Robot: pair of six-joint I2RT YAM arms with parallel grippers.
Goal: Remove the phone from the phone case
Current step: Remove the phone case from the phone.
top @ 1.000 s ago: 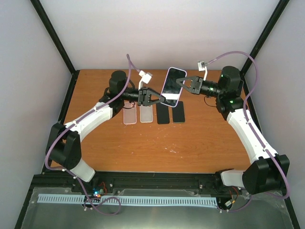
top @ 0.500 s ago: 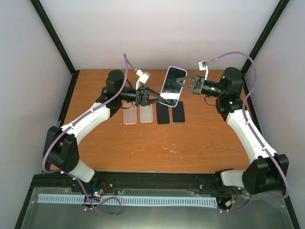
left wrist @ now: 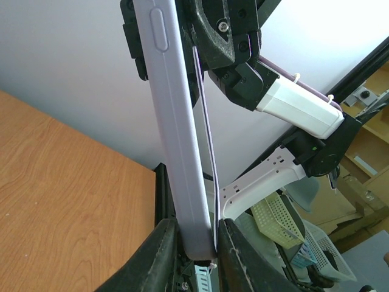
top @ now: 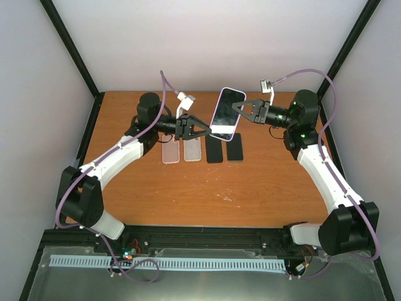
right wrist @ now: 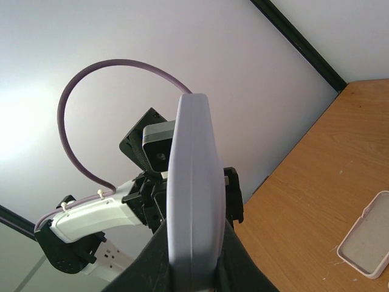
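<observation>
1. The left pincer (top: 208, 130) is closed narrowly on the lower end of the lavender phone case (left wrist: 176, 134), with a finger pressed against each face.
2. The right pincer (top: 238, 108) clamps the same case by its upper right edge.
3. The phone (top: 227, 111) sits inside the case, held tilted in the air between both arms, its dark screen facing up.
4. Below, on the desk (top: 188, 194), two pale cases (top: 170, 152) and two dark phones (top: 214, 149) lie in a row.

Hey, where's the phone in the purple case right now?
In the top view, the cased phone is in the air at far centre, gripped between the left gripper and right gripper, just above the black phones.
</observation>
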